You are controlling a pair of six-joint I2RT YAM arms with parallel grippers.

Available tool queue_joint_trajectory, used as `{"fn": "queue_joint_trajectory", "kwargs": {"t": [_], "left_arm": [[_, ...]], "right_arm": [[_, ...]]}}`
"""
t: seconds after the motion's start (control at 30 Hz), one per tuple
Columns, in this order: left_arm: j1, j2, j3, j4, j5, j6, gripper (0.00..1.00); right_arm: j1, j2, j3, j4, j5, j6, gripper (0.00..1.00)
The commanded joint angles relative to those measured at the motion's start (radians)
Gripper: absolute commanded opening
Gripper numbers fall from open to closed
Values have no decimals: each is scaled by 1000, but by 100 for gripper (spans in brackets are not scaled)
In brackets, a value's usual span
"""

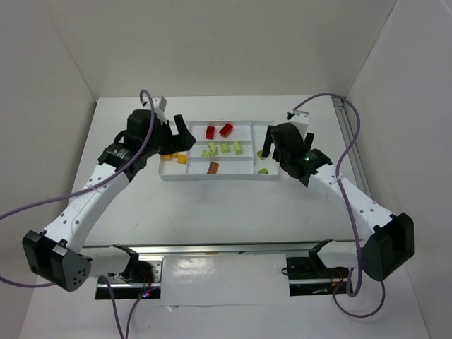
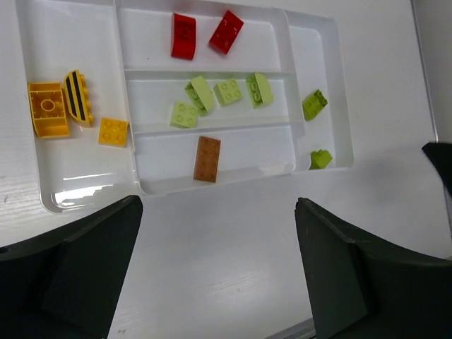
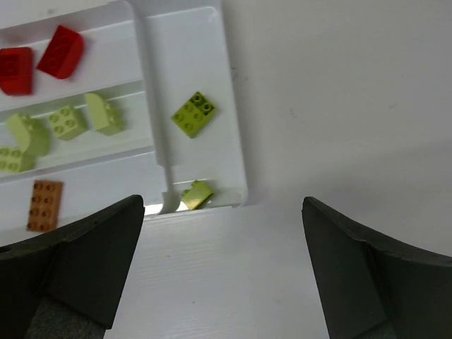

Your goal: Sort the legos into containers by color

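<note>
The white tray (image 1: 212,178) lies at the table's middle, also in the left wrist view (image 2: 70,42) and the right wrist view (image 3: 183,63). Two red legos (image 1: 210,132) (image 2: 183,35) (image 3: 60,51) lie in its far slot. Several light green legos (image 1: 224,148) (image 2: 227,92) (image 3: 67,121) lie in the middle slot. One orange lego (image 1: 213,167) (image 2: 207,159) (image 3: 45,205) lies in the near slot. Yellow legos (image 1: 176,157) (image 2: 48,109) lie in the left section. Two brighter green legos (image 1: 263,170) (image 2: 314,104) (image 3: 193,114) lie in the right section. My left gripper (image 1: 178,141) (image 2: 219,268) is open and empty at the tray's left end. My right gripper (image 1: 282,159) (image 3: 222,275) is open and empty at its right end.
White walls close in the table on the left, back and right. A metal rail (image 1: 233,248) runs along the near edge between the arm bases. Purple cables (image 1: 353,152) loop beside both arms. A strip (image 1: 347,131) runs along the right wall.
</note>
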Motion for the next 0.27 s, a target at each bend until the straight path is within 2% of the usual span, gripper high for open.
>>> {"fn": "queue_joint_trajectory", "kwargs": {"t": [0.0, 0.23], "left_arm": [[1, -20, -56, 30, 100, 84, 100], [1, -21, -57, 30, 115, 102, 100]], "right_arm": [[-20, -5, 52, -103, 169, 45, 100], [-20, -68, 41, -116, 196, 67, 100]]}}
